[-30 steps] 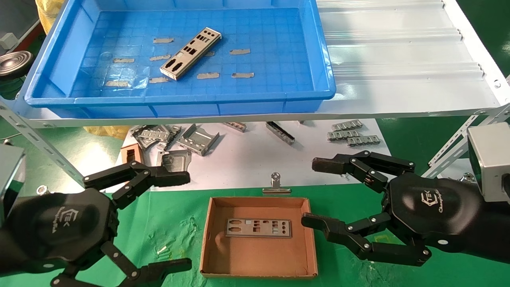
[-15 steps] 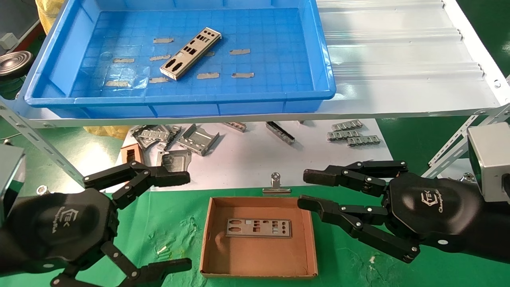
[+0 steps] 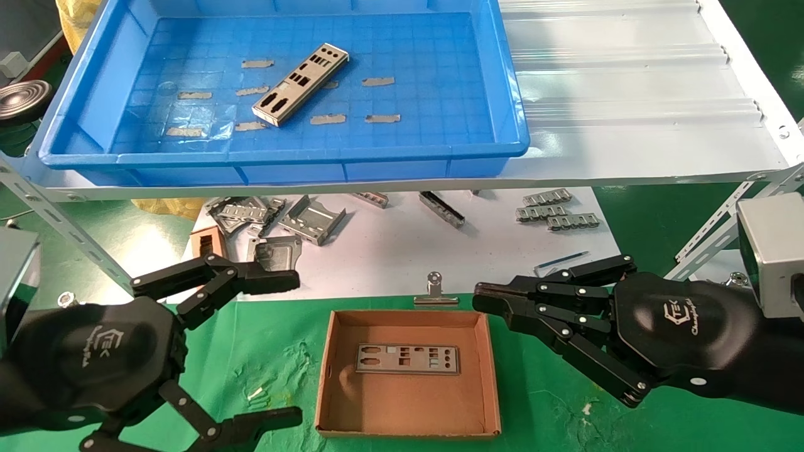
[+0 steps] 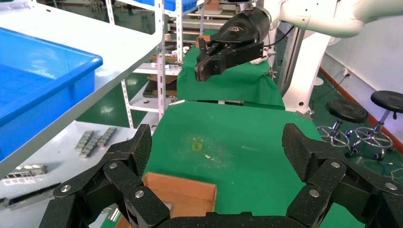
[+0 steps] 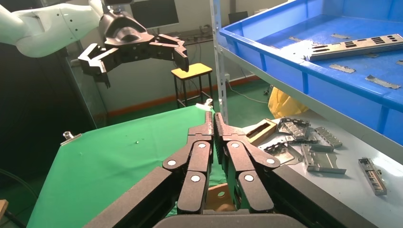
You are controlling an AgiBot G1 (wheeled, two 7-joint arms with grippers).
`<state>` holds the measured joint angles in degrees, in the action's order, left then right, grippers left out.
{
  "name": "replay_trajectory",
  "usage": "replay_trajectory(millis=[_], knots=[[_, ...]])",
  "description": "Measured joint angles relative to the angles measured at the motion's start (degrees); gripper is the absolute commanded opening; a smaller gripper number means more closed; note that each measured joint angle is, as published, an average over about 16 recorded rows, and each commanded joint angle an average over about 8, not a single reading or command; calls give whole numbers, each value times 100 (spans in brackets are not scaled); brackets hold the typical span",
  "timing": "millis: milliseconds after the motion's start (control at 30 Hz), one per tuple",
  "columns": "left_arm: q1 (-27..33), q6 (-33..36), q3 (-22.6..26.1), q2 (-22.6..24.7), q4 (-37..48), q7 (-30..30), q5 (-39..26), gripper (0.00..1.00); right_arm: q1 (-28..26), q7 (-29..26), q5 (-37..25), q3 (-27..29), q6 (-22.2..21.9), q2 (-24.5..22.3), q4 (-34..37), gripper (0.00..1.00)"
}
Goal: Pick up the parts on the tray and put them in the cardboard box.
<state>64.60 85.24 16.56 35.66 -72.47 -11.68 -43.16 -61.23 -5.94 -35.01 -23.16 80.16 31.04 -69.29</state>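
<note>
1. Right claw pressed together, empty, centre right, beside cardboard box
2. Left claw spread apart, lower left
3. One part flat in box; another part in blue tray, upper left

Black hexagonal grippers, silver-screwed linked fingers, white logos, white arms

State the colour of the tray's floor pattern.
Bright blue tray, with a square grid floor; clearest in the head view.
</note>
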Motion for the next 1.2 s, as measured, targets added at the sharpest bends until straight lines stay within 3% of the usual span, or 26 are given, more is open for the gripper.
replay_trajectory(millis=[300, 500, 767, 800, 1033, 1067, 1200], knots=[[1381, -134, 305, 529, 930, -161, -728, 100, 0, 0, 0, 0, 0, 0, 0, 0], [2707, -467, 716, 1287, 2370, -40, -1636, 100, 0, 0, 0, 0, 0, 0, 0, 0], [4084, -1432, 1238, 2396, 4525, 355, -2781, 100, 0, 0, 0, 0, 0, 0, 0, 1], [4203, -1557, 1286, 2507, 4748, 400, -2890, 100, 0, 0, 0, 0, 0, 0, 0, 7], [4760, -2196, 1509, 3070, 5902, 629, -3370, 100, 0, 0, 0, 0, 0, 0, 0, 94], [4810, -2237, 1529, 3119, 6016, 650, -3406, 100, 0, 0, 0, 0, 0, 0, 0, 100], [4954, -2303, 1594, 3255, 6385, 713, -3509, 100, 0, 0, 0, 0, 0, 0, 0, 100]])
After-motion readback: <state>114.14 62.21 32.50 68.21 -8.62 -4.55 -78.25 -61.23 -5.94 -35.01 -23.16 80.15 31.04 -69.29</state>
